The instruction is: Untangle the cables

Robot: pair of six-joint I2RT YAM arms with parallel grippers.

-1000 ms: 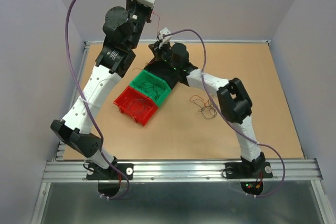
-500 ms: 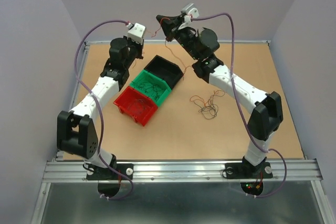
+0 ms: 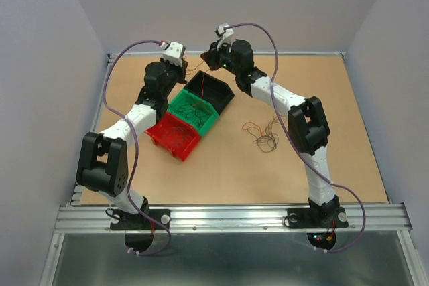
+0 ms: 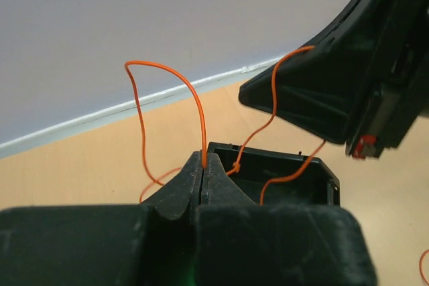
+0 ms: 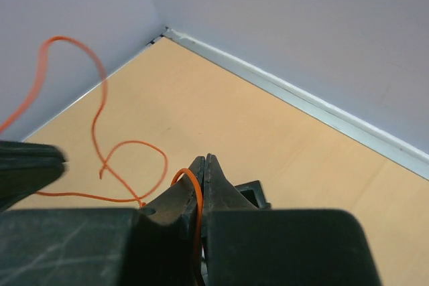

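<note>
Closest in, a loose tangle of cables (image 3: pixel 263 135) lies on the table (image 3: pixel 335 165), right of the bins. More sit in the red bin (image 3: pixel 167 144) and green bin (image 3: pixel 208 124). Farther back, over the black bin (image 3: pixel 225 98), the left gripper (image 4: pixel 203 159) and right gripper (image 5: pixel 204 160) are each clenched on one orange wire (image 4: pixel 202 125) that runs between them.

Pale lilac walls (image 3: pixel 301 5) enclose a tan worktop (image 3: pixel 221 179) on three sides (a thin metal strip (image 3: pixel 301 52) lines its far edge); an aluminium rail (image 3: pixel 228 216) runs along the near edge.
</note>
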